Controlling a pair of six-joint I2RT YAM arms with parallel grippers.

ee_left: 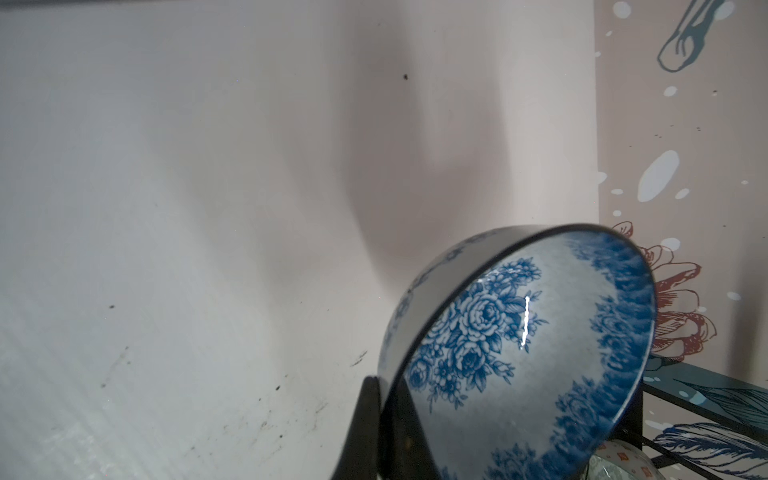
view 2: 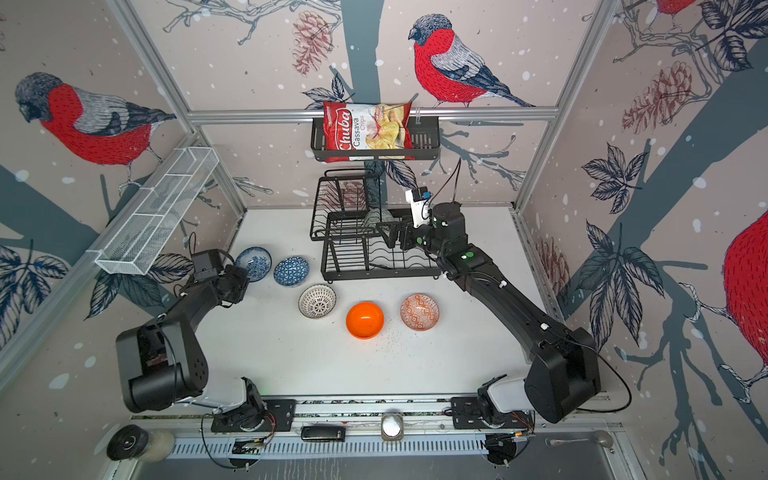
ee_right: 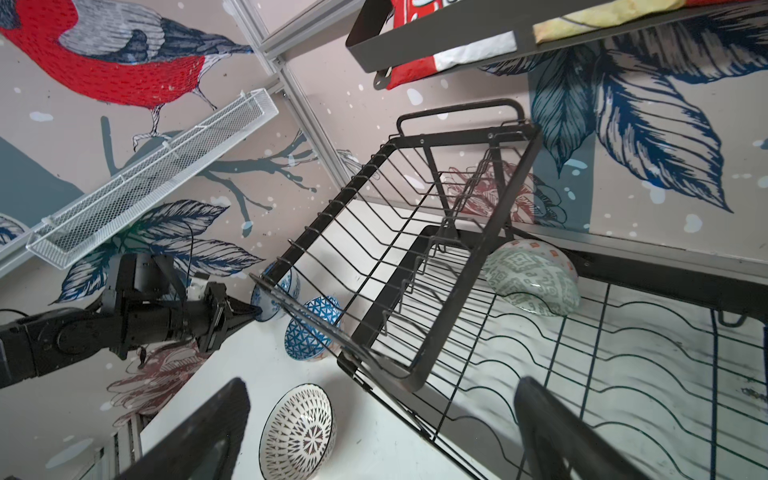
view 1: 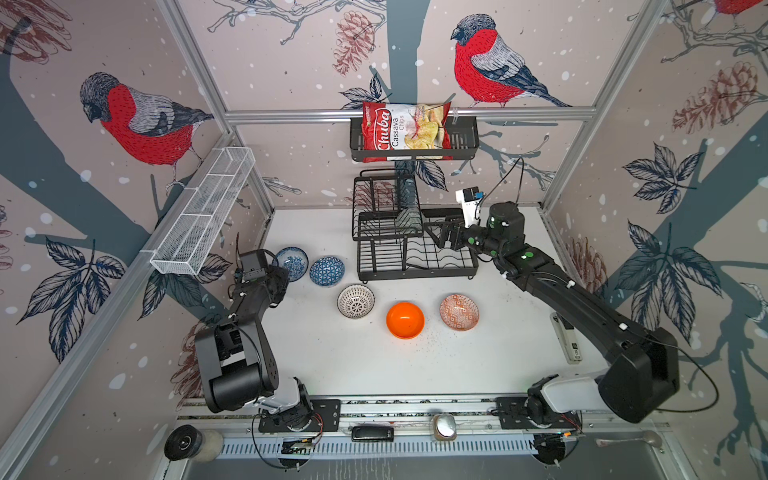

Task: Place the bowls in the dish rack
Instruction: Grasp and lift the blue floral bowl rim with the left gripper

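On table: four bowls | left jaws: one floral bowl | rack: one bowl

Both top views look steeply down from high above the table's near edge, facing the back wall, far enough off to hold the whole white table, both arms and three walls. They share almost everything. In a top view the dish rack stands right of centre; in a top view the rack lies nearer the middle.

The left wrist camera sits very near the floral blue-white bowl, which fills the frame's lower right. It faces across bare table to a wall at the right edge.

The right wrist camera looks from low beside the rack, tilted, through its upper shelf toward the white mesh basket at upper left. It shares the floral bowl and the grey-green bowl with the left wrist view.
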